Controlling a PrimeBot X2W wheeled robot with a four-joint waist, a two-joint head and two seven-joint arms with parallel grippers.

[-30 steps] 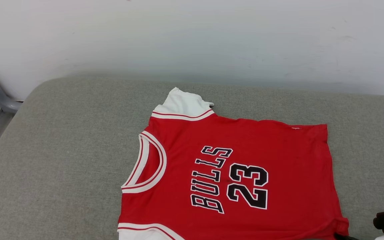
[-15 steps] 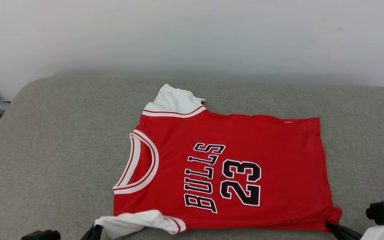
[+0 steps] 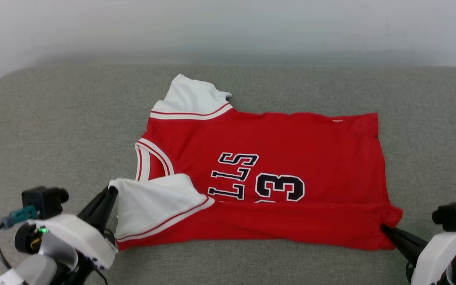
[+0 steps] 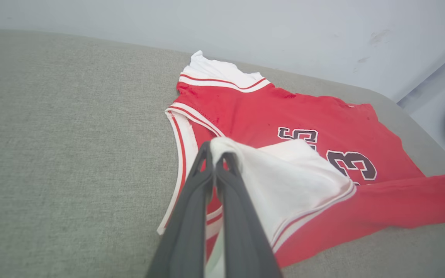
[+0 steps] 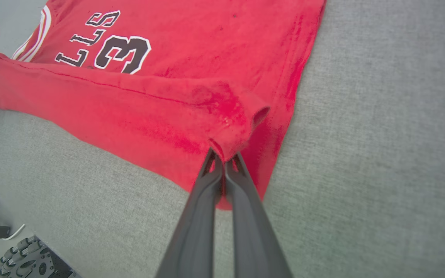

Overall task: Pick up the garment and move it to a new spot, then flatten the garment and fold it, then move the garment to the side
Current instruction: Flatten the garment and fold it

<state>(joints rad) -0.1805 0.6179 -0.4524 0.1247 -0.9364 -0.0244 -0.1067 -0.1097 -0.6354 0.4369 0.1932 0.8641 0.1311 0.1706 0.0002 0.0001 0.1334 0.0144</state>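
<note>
The garment [image 3: 291,150], a red jersey with white sleeves and black lettering, lies on the grey cushion [image 3: 54,130] with its near edge lifted and folded over the front. My left gripper [image 3: 111,192] is shut on the near white sleeve [image 3: 152,202], seen close in the left wrist view as white cloth [image 4: 284,181] pinched at the tips of that gripper [image 4: 216,148]. My right gripper [image 3: 384,228] is shut on the near hem corner [image 5: 234,131]; in the right wrist view the gripper [image 5: 224,156] pinches a red bunch. The far white sleeve [image 3: 190,97] lies flat.
A pale wall [image 3: 228,27] runs behind the cushion. Bare grey cushion stretches left of the garment and along the right side [image 3: 430,130]. In the right wrist view, the floor and a wheeled base [image 5: 25,258] show past the cushion's edge.
Both grippers have carried the garment's near edge up and away from me, folding it over the lettering. The head camera has tilted down, so the whole picture has shifted.
</note>
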